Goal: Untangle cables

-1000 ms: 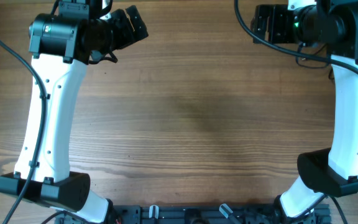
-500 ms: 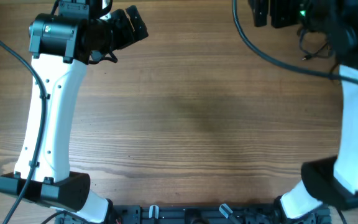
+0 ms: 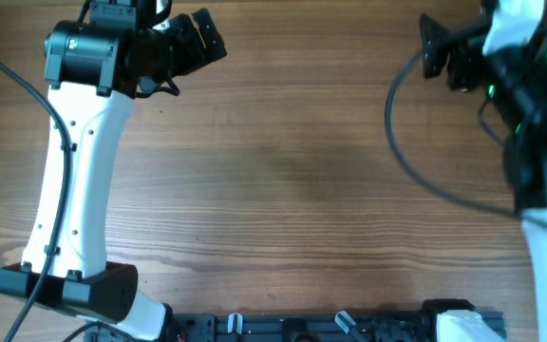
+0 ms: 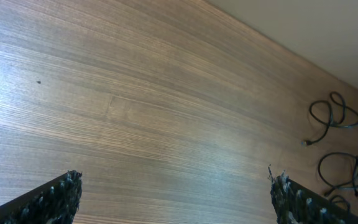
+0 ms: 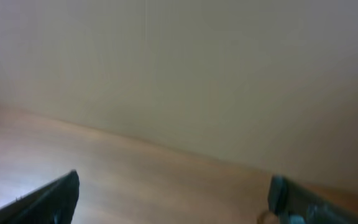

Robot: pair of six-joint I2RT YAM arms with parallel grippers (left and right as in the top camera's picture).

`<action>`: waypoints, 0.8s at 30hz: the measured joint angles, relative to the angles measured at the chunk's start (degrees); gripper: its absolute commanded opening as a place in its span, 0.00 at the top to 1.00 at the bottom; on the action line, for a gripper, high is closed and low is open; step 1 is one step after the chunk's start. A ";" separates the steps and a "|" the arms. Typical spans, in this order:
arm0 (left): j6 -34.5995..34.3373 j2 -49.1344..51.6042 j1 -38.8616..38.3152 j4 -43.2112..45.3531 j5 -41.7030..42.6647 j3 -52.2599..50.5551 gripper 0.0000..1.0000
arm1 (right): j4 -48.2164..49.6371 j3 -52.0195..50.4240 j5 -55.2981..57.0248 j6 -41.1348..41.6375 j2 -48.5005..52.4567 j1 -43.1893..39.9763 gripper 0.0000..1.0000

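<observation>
The brown wooden table (image 3: pixel 292 171) has long, straight grain. Over by one edge, near the pale wall (image 4: pixel 328 25), thin black cables (image 4: pixel 333 117) lie flat on the wood in loose loops, one beside another.

Both arms stretch forward, left gripper (image 3: pixel 207 38) and right gripper (image 3: pixel 437 52) jaws wide, right apparently tilted upward.

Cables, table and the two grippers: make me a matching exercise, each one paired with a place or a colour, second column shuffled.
Things:
1. cables
2. left gripper
3. right gripper
4. table

Descriptions:
A. wood-grain brown
B. open, top right of the overhead view
C. thin black loops near the right edge of the left wrist view
D. open, top left of the overhead view

Pairs: 1-C, 2-D, 3-B, 4-A
</observation>
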 measured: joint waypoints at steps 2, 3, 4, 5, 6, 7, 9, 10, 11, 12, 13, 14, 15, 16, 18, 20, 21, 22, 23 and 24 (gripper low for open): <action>0.00 0.00 0.00 0.02 0.04 0.00 0.00 | 10.10 -11.65 -0.15 -0.07 -6.34 -0.57 0.00; 0.00 0.00 0.00 0.04 0.02 0.00 0.00 | 15.50 -17.35 -0.15 -0.15 -9.55 -0.61 0.00; 0.00 0.00 0.00 0.04 0.04 0.00 0.00 | 19.96 -22.43 -0.15 -0.20 -12.55 -0.61 0.00; 0.00 0.02 0.00 0.07 0.02 0.00 0.00 | 24.30 -28.57 -0.13 -0.22 -16.31 -0.61 0.00; 0.00 0.02 0.00 -0.04 0.04 0.00 0.00 | 28.37 -32.87 0.07 -0.24 -18.71 -0.61 0.00; 0.00 0.02 0.00 0.07 0.02 0.00 0.00 | 30.49 -36.26 0.28 -0.24 -20.92 -0.61 0.00; 0.00 0.04 0.00 0.04 0.04 0.00 0.00 | 33.90 -42.82 0.94 -0.22 -25.11 -0.61 0.00; 0.00 0.04 0.00 -0.04 0.02 0.00 0.00 | 34.97 -46.47 1.53 -0.15 -27.78 -0.61 0.00; 0.00 0.04 0.00 -0.02 0.02 -0.02 0.00 | 35.30 -49.88 2.23 0.24 -30.62 -0.61 0.00; 0.00 0.04 0.00 -0.04 0.04 -0.02 0.00 | 35.52 -52.24 3.19 0.76 -32.76 -0.61 0.00; 0.00 0.04 0.00 -0.04 0.04 -0.02 0.00 | 35.54 -55.58 4.48 1.68 -35.74 -0.61 0.00; 0.00 0.04 0.00 -0.09 0.04 -0.02 0.00 | 35.56 -58.25 5.53 2.69 -38.38 -0.61 0.00; 0.00 0.04 0.00 -0.02 0.02 -0.02 0.00 | 35.85 -60.08 6.25 3.41 -40.19 -0.61 0.00; 0.00 0.04 0.00 -0.04 0.02 -0.02 0.00 | 36.76 -61.96 6.82 3.96 -42.03 -0.61 0.00; 0.00 0.04 0.00 -0.09 0.04 -0.02 0.00 | 38.01 -66.27 7.43 5.31 -47.12 -0.61 0.00; 0.00 0.04 0.00 -0.09 0.04 -0.02 0.00 | 38.18 -69.83 7.85 6.54 -51.45 -0.61 0.00; 0.00 0.07 0.00 -0.04 0.04 -0.02 0.00 | 38.16 -71.04 7.96 6.93 -52.87 -0.61 0.00; 0.00 0.07 0.00 -0.09 0.04 -0.02 0.00 | 38.10 -72.04 8.04 7.23 -54.10 -0.61 0.00; 0.00 0.07 0.00 -0.09 0.04 -0.02 0.00 | 38.12 -73.26 8.09 7.82 -55.67 -0.61 0.00; 0.00 0.07 0.00 -0.07 0.04 -0.02 0.00 | 36.70 -73.64 8.09 8.04 -56.70 -0.61 0.00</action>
